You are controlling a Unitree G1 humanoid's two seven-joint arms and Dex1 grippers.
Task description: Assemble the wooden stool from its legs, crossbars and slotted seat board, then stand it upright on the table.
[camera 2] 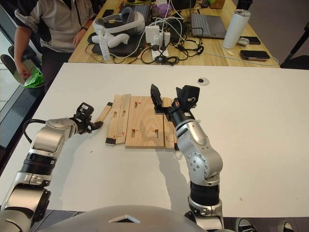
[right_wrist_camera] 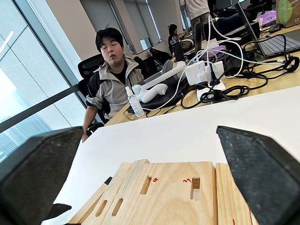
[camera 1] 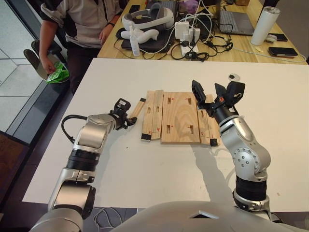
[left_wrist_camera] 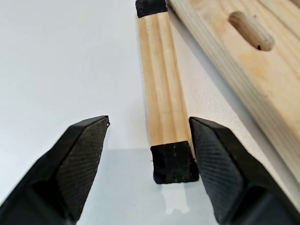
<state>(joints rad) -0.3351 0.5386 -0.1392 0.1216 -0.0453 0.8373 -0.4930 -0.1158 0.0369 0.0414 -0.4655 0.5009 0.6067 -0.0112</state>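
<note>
Left fingers (left_wrist_camera: 82, 154) spread, black-capped leg (left_wrist_camera: 161, 93) end between them, near one; right fingers (right_wrist_camera: 262, 164) spread above seat board (right_wrist_camera: 173, 197).

The short bar (left_wrist_camera: 164, 93) lies angled off the packed boards (camera 1: 179, 117), table (left_wrist_camera: 56, 61) showing on both its sides.

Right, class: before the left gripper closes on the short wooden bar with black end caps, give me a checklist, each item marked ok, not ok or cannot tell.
1. Left gripper open: ok.
2. Short wooden bar with black end caps sits inside it: ok, though off-centre.
3. Bar lying flat on the white table: ok.
4. Bar clear of the neighbouring slotted wooden plank: cannot tell at its far end.
5. Right gripper open, away from the bar, above the square slotted wooden seat board: ok.
</note>
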